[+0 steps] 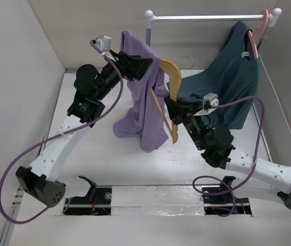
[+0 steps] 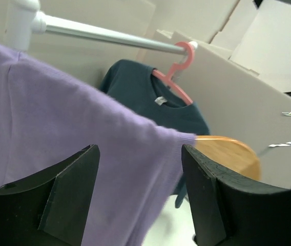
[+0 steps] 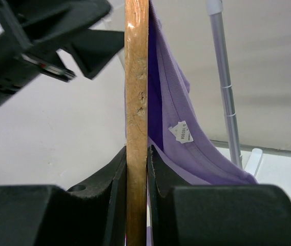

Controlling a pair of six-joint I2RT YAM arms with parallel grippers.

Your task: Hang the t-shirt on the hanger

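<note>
The right fingers (image 3: pixel 112 174) clamp the hanger (image 1: pixel 172 72) mid-frame, the t-shirt (image 1: pixel 143 102) hangs over its upper arm left of centre, so the wide-open left fingers (image 2: pixel 68 189) should close on fabric before pulling gently across.

The t-shirt (image 1: pixel 140 102) hides one arm of the hanger (image 1: pixel 172 72). The right wrist view crops the hanger's ends. The label (image 3: pixel 181 132) print is unreadable.
</note>
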